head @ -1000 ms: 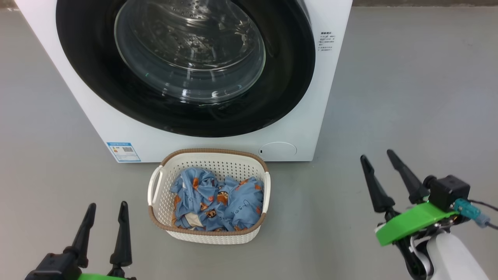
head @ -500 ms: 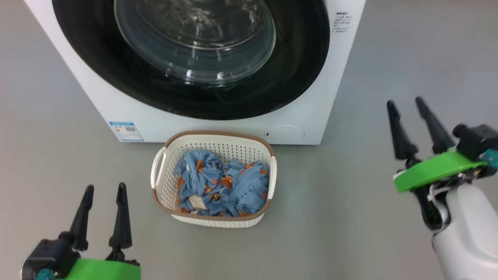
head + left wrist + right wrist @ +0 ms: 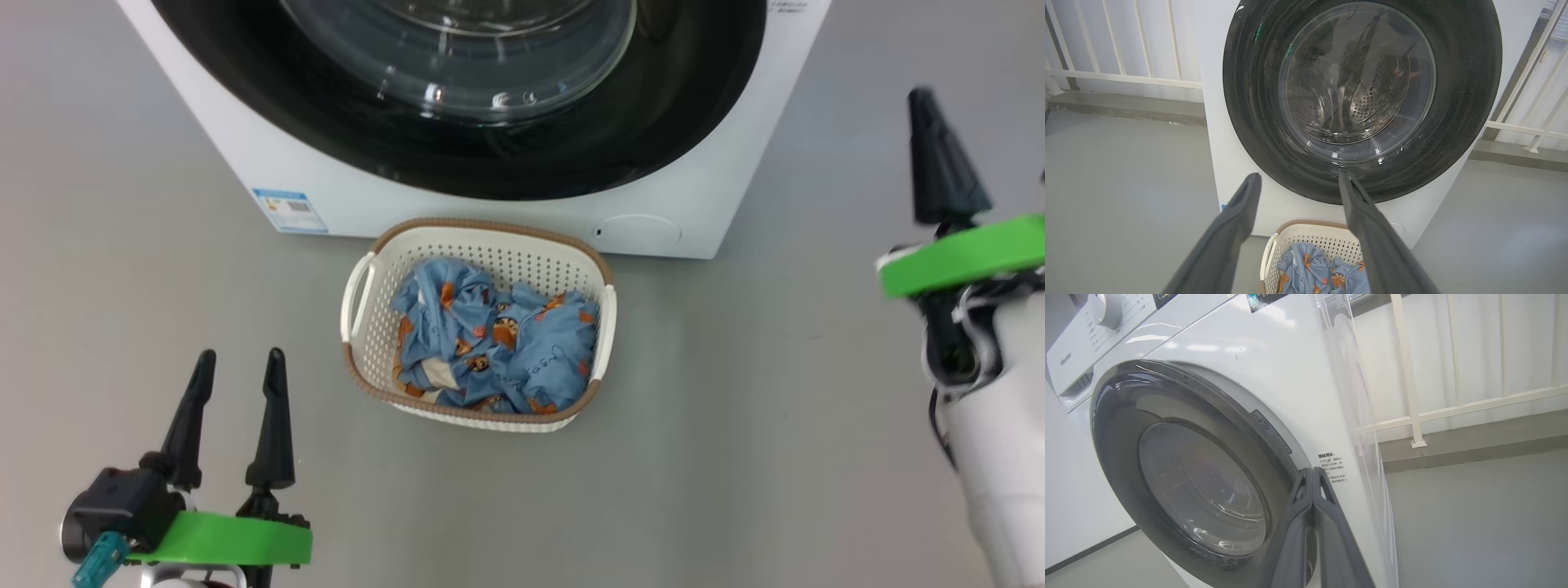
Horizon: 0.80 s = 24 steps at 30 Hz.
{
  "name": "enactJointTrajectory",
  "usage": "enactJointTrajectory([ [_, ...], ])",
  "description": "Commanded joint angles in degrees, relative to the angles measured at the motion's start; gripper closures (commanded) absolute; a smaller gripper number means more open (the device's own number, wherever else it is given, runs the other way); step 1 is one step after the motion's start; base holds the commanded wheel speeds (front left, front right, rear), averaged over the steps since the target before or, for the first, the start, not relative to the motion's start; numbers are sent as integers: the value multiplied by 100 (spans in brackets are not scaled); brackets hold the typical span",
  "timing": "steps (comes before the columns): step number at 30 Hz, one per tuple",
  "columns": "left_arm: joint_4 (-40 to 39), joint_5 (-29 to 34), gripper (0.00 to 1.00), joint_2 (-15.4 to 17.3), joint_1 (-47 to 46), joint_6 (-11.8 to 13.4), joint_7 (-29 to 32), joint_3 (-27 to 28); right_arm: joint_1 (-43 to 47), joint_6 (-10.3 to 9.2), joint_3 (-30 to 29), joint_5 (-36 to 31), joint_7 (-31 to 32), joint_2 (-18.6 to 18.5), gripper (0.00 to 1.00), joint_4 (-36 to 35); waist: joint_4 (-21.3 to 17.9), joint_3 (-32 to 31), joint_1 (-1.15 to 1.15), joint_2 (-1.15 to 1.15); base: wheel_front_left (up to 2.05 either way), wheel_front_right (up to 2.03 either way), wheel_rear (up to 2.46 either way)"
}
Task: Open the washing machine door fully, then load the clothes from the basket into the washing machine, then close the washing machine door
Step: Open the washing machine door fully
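While the large round glossy black washing machine door (image 3: 694, 122) is being kept shut, its right-hand rim is being targeted.

The right gripper (image 3: 1312, 472), its long dark fingers pressed together on nothing, is being pointed up along that rim, just beneath a narrow recess; contact cannot be told. The left gripper (image 3: 241, 359), fingers spread, is being held low and well apart, so the right arm is judged nearer. The small cream perforated basket (image 3: 490, 224) of light blue bear-print clothes (image 3: 506, 343) is being left on smooth grey floor (image 3: 775, 408), just before the white boxy washing machine (image 3: 694, 220).
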Motion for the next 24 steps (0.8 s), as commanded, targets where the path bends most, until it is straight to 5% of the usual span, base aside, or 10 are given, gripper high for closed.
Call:
enactJointTrajectory([
  [1, -150, 26, 0, 92, -206, -14, -52, 157, -238, -6, 142, 273, -68, -96, 100, -92, 140, 168, 0, 0, 0, 0, 0],
  [13, -150, 10, 0, 90, -248, -17, -52, 130, -1098, -6, 64, 1910, 54, -620, 100, 472, 377, 370, 0, 0, 0, 0, 0],
  [24, -194, -55, 0, 89, -391, 29, -52, 77, -2054, -6, 24, 3673, 1132, -707, 100, 1219, 448, 719, 0, 0, 0, 0, 0],
])
